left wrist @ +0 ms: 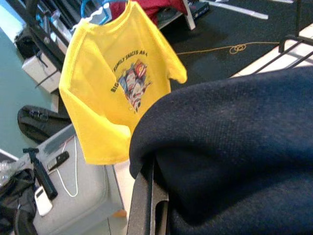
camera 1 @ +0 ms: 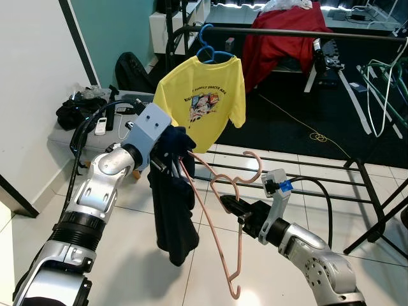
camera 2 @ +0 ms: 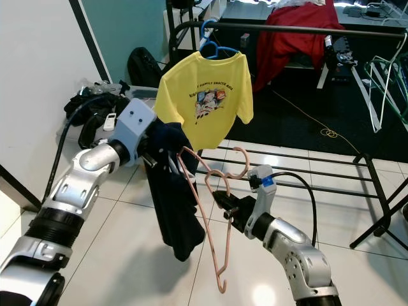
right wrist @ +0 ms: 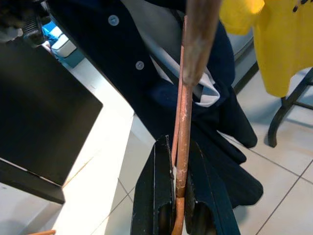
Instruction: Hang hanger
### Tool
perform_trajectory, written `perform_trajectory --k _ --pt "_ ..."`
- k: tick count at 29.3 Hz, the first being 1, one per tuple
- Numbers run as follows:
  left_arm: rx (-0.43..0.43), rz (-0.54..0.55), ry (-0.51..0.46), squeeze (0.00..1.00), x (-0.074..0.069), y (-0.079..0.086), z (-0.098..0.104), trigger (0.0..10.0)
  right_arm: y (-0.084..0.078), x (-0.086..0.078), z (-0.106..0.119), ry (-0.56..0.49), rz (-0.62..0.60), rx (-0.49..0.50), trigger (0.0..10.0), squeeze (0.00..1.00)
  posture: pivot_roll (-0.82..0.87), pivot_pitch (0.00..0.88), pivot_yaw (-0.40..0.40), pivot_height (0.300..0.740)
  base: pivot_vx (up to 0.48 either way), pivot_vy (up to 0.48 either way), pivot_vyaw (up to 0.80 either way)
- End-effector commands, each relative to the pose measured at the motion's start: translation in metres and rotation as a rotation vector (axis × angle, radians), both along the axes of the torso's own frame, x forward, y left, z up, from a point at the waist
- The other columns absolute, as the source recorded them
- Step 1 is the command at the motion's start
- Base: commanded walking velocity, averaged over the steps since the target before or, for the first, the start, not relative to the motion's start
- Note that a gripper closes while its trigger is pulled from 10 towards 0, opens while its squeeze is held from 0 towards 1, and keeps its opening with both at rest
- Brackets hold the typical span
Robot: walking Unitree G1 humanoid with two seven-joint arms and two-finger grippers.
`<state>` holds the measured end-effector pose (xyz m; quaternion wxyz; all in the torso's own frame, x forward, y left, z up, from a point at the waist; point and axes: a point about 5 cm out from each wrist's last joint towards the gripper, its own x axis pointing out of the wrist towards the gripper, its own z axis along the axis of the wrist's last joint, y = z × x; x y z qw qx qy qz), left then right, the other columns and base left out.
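Dead centre of the head views, a thin pink wire hanger point(camera 1: 220, 220) is held up over the white tiled floor point(camera 1: 127, 255), hook pointing toward the upper right. The right hand point(camera 1: 237, 209) is clamped shut on the wire partway down; in the right wrist view both black fingers point(right wrist: 151, 196) are seen pressed against the copper-pink rod. Over on the left, the left hand point(camera 1: 167, 160) is buried under a dark navy button-up garment point(camera 1: 172, 210), which is draped over it and hangs down toward the floor, so whether it's open or closed honestly can't be told.

Upper centre, a yellow printed t-shirt point(camera 1: 201, 102) is already hung on a blue plastic hanger point(camera 1: 207, 48) on the black metal clothes rail point(camera 1: 287, 30), with a red cloth point(camera 1: 280, 38) lying on furniture behind the rail further right.

Handling-wise: the wire hanger looks light and thin, so it will probably flex and swing if grabbed far from the hook. A grip close under the hook would likely keep it steadier. The navy garment is soft and floppy and could slide off the smooth wire pretty easily.
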<state>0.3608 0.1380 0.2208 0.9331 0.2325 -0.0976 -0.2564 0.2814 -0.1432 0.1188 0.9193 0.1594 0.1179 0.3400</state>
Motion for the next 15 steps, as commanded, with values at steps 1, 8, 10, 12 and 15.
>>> perform_trajectory --k 1,8,10,12,15 --pt "0.013 -0.111 -0.026 0.0 -0.009 -0.016 -0.002 10.0 0.005 -0.001 -0.004 0.043 0.088 0.035 10.0 0.0 -0.07 0.102 0.035 0.74 0.0 0.0 0.0" --pt "0.039 -0.135 -0.022 0.0 -0.01 -0.026 -0.008 10.0 0.012 -0.005 -0.006 0.074 0.189 0.032 10.0 0.0 -0.07 0.094 0.031 0.74 0.0 0.0 0.0" --pt "0.051 -0.142 -0.018 0.0 -0.01 -0.028 -0.01 10.0 0.014 -0.007 -0.008 0.087 0.222 0.029 10.0 0.0 -0.06 0.089 0.03 0.74 0.0 0.0 0.0" --pt "0.072 -0.148 -0.018 0.0 -0.009 -0.031 -0.012 10.0 0.016 -0.009 -0.008 0.094 0.246 0.018 10.0 0.0 -0.07 0.086 0.031 0.74 0.0 0.0 0.0" --pt "0.099 -0.155 -0.029 0.0 -0.008 -0.034 -0.013 10.0 0.017 -0.012 -0.01 0.111 0.25 -0.001 10.0 0.0 -0.07 0.084 0.032 0.74 0.0 0.0 0.0"
